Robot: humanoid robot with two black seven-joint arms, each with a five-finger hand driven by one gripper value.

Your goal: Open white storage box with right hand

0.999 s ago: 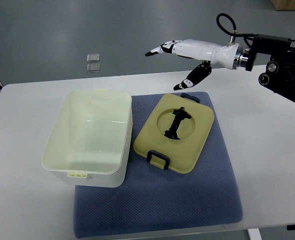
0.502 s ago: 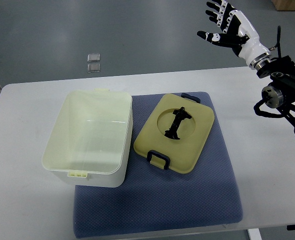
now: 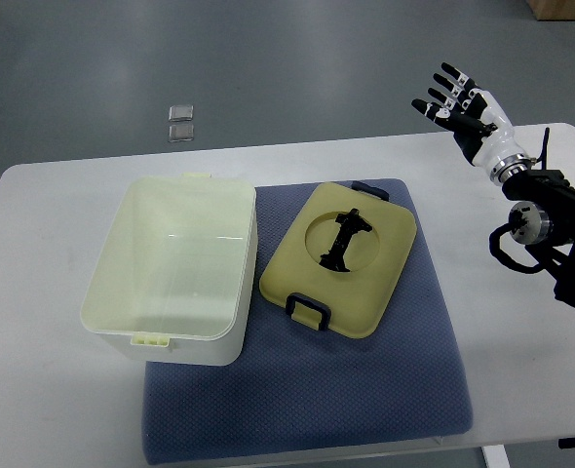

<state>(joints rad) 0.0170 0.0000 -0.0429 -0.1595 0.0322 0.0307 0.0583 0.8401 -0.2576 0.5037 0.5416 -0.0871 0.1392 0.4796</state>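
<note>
With its pale yellow-green lid (image 3: pixel 341 258) off, the white plastic storage box (image 3: pixel 175 268) stands open at centre left.
Right hand (image 3: pixel 468 117), upper right, fingers spread, holding nothing; opening looks done.

single top view, steep downward look from robot's side, medium range, white table (image 3: pixel 63 409) fills lower frame, grey floor (image 3: pixel 297 58) beyond far edge, right arm (image 3: pixel 546 219) entering from right

We see the right hand (image 3: pixel 466 109): white shell w/ black finger segments and black tips. A silver ring joins it to the black forearm (image 3: pixel 551 219), which has round metal joints and a thin black cable.
</note>
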